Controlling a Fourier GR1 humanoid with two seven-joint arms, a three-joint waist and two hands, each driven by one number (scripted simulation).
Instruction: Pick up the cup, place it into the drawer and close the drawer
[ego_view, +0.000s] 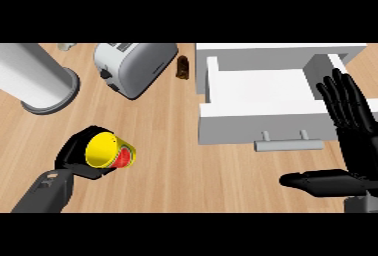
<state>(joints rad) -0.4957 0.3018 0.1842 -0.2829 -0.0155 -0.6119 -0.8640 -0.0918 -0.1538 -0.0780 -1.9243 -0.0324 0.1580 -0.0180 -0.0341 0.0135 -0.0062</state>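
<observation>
A yellow cup (103, 150) with a red band lies tilted in my left hand (76, 155), whose black fingers curl round it at the lower left of the counter. The white drawer (258, 90) stands pulled open at the upper right, its inside bare and its grey handle (288, 144) facing me. My right hand (353, 130) is at the right edge beside the drawer's front corner, fingers straight and pointing up, thumb stretched out to the left. It holds nothing.
A silver toaster (133, 65) stands at the top centre, with a small brown object (182, 67) to its right against the drawer unit. A white cylinder on a grey base (37, 75) stands at the upper left. Bare wooden counter (192, 175) lies between the hands.
</observation>
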